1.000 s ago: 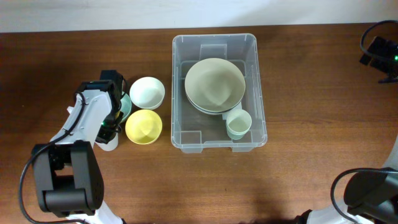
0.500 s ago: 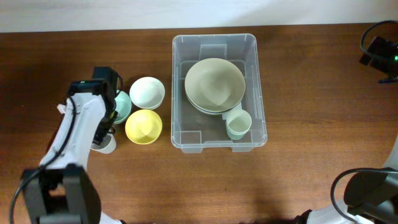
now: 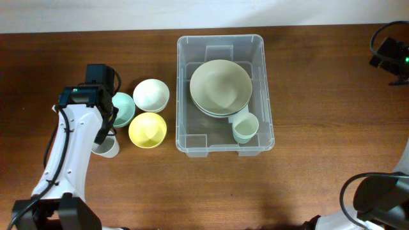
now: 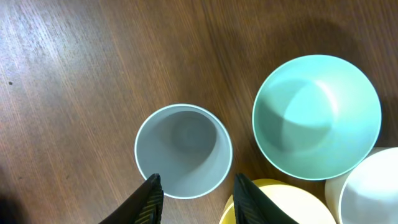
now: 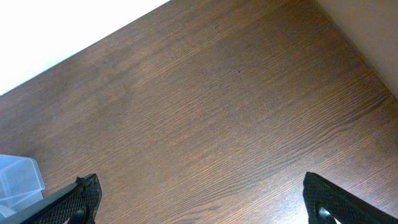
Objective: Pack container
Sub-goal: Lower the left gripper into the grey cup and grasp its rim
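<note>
Inside the container [image 3: 220, 42], stacked bowls [image 3: 220, 86] sit far and a cup [image 3: 245, 127] near-right. Left of the container stand a far bowl [image 3: 151, 95] and near bowl [image 3: 147, 130]. Further left are a left bowl [image 3: 124, 108] and, nearer, a second cup [image 4: 183, 149].

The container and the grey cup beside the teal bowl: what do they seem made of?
The container looks like clear plastic: the wooden table shows through its walls. The grey cup seems matte plastic, thin-rimmed without glaze shine; ceramic cannot be excluded.

Wooden table [image 3: 319, 179] bears teal bowl [image 4: 317, 116], white bowl [image 3: 151, 95], yellow bowl [image 3: 147, 130], cup [image 4: 183, 151].
</note>
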Motion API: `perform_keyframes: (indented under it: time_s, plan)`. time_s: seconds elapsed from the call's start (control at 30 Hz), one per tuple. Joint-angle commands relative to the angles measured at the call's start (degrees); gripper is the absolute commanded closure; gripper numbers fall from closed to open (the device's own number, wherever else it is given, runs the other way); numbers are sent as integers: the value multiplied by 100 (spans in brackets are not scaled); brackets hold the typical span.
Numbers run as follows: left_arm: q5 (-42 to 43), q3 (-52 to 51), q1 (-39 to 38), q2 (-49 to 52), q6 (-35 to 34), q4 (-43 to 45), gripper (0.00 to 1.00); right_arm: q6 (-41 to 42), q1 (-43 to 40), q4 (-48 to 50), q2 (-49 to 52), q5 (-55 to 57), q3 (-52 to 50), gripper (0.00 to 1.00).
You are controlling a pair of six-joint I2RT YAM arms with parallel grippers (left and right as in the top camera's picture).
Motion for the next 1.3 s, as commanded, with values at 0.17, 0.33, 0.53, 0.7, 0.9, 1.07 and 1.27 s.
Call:
perform_keyframes:
  time_s: [0.17, 0.33, 0.53, 0.7, 0.9, 1.07, 1.27]
  plan:
    - [68, 46, 9, 179, 26, 186, 50, 0, 0, 4, -4, -11, 15, 1]
    - [170, 46, 9, 562, 26, 188, 50, 0, 0, 4, -4, -11, 15, 1]
    - [175, 46, 9, 1102, 26, 234, 50, 0, 0, 2, -4, -11, 15, 1]
    - [192, 46, 9, 1550, 26, 345, 50, 0, 0, 4, -4, -11, 15, 1]
    - [197, 46, 9, 1755, 28, 422, 50, 0, 0, 4, -4, -11, 15, 1]
    - [323, 46, 9, 1757, 28, 446, 50, 0, 0, 4, -4, -11, 15, 1]
    - [321, 46, 11, 1757, 28, 446, 58, 0, 0, 4, -4, -11, 15, 1]
